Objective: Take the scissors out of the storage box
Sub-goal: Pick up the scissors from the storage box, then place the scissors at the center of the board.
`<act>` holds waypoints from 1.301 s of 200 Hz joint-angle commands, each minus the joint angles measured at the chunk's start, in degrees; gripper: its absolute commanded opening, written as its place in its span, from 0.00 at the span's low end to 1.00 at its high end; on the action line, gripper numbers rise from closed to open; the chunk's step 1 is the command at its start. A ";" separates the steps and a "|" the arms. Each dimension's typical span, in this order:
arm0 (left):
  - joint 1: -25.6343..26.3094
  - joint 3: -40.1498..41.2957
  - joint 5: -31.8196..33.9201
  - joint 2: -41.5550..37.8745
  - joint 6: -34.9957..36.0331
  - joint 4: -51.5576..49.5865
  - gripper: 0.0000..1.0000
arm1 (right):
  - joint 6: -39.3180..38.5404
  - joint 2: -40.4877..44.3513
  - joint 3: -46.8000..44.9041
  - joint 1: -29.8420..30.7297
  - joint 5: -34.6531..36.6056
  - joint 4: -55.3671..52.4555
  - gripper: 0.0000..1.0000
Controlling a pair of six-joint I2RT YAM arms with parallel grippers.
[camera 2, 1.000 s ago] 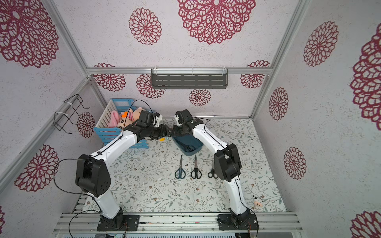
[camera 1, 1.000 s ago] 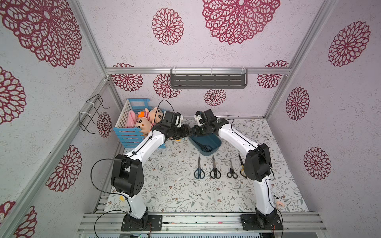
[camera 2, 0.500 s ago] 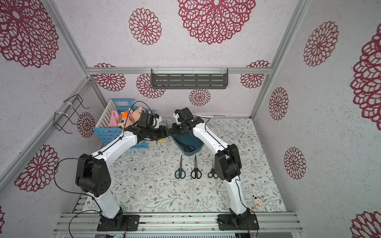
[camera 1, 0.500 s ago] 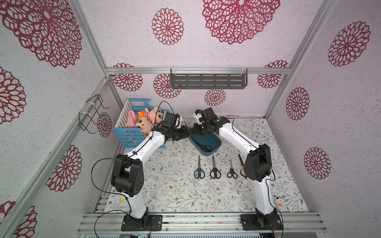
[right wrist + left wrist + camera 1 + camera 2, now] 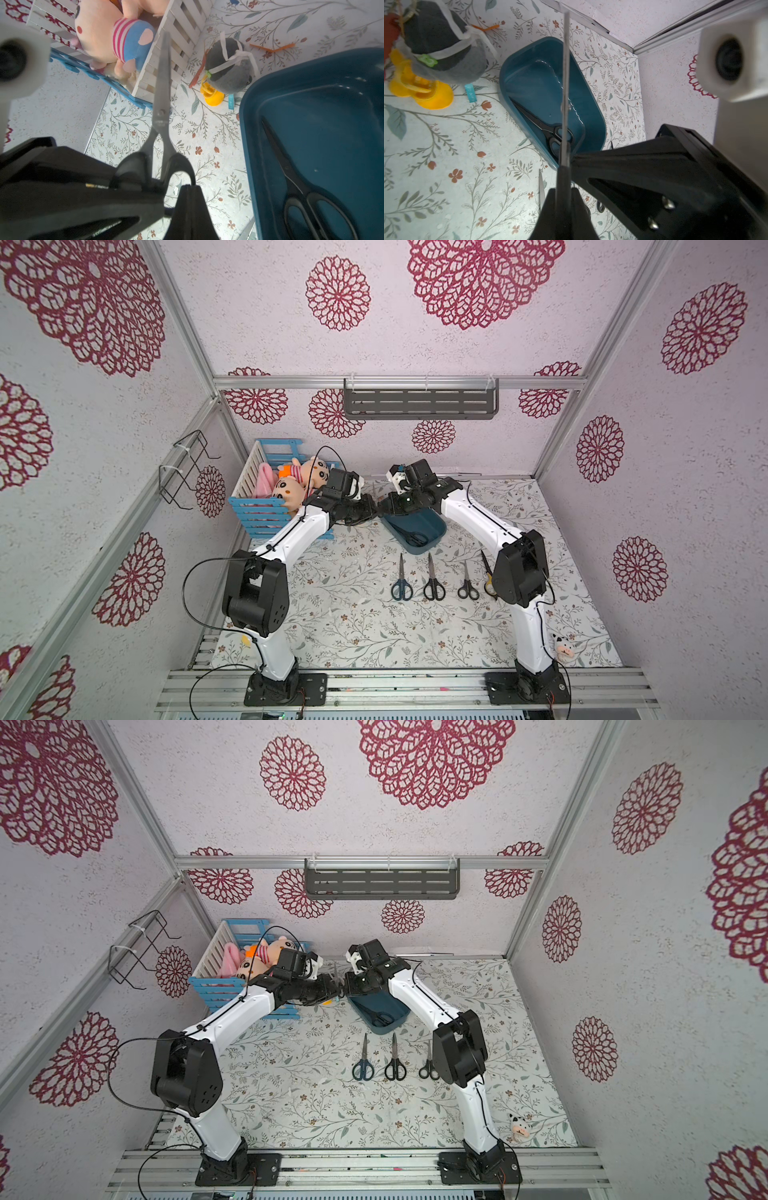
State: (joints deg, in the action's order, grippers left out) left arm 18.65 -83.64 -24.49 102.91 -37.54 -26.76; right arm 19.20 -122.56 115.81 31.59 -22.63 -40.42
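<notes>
A black-handled pair of scissors [image 5: 162,99] hangs in the air by the left end of the dark teal storage box [image 5: 434,524], its blades pointing up. My right gripper [image 5: 188,187] is shut on one handle ring. My left gripper [image 5: 564,189] is shut on the same scissors [image 5: 565,83] and faces the right one. Both grippers meet there in a top view, the left gripper [image 5: 338,992] touching the right gripper [image 5: 345,990]. One black pair of scissors [image 5: 542,124] lies inside the box. Several pairs lie in a row on the table, among them a dark-blue pair [image 5: 401,583] and a black pair [image 5: 433,583].
A blue-and-white slatted crate [image 5: 266,506] with plush toys stands at the back left. A grey plush with yellow feet [image 5: 228,66] lies between the crate and the box. A small cow toy [image 5: 563,645] sits front right. A grey shelf [image 5: 419,404] hangs on the back wall.
My left gripper has gone from open to shut on the scissors that the right gripper holds. Both arms have shifted only slightly.
</notes>
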 commanded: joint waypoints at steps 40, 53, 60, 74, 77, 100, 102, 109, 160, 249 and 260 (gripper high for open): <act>-0.92 7.39 -0.24 -7.12 1.01 -2.21 0.00 | -1.82 6.82 -2.18 -1.00 4.66 -0.51 0.50; -0.58 12.27 -2.49 -9.18 1.33 -2.12 0.00 | -2.22 8.46 -4.68 -2.72 6.05 -0.58 0.51; -0.23 15.24 -3.53 -10.49 1.19 -1.76 0.00 | -2.54 9.33 -6.35 -3.62 6.77 -0.41 0.51; 1.02 20.27 -4.25 -12.41 1.49 -1.89 0.01 | -3.02 10.68 -9.03 -5.68 7.31 -0.22 0.50; 1.35 21.18 -4.25 -12.85 1.48 -1.97 0.01 | -3.17 10.94 -9.43 -5.95 7.40 -0.14 0.50; 3.75 26.10 -5.58 -13.97 1.25 -1.67 0.01 | -4.46 12.01 -11.37 -7.34 8.75 0.13 0.49; 3.93 26.32 -5.75 -13.84 1.31 -1.70 0.01 | -4.57 11.89 -11.39 -7.34 8.86 0.05 0.49; 4.93 27.02 -6.00 -13.43 1.28 -1.75 0.00 | -4.69 11.39 -11.27 -7.42 9.69 -0.44 0.49; 7.85 32.07 -4.34 -9.09 -2.36 3.51 0.00 | -3.52 8.82 -14.06 -7.42 12.63 0.86 0.46; 7.92 32.68 -1.07 -4.49 -1.91 2.27 0.24 | -4.72 7.77 -13.66 -7.44 12.59 -0.12 0.46; 7.90 31.65 0.45 -4.61 -1.22 -0.13 0.31 | -5.19 7.53 -13.74 -7.42 13.07 -0.56 0.46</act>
State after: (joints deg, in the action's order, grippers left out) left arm 26.63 -50.24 -27.62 97.45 -40.16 -23.62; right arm 15.66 -114.45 100.51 24.23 -11.29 -41.06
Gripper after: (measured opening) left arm 0.248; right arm 0.460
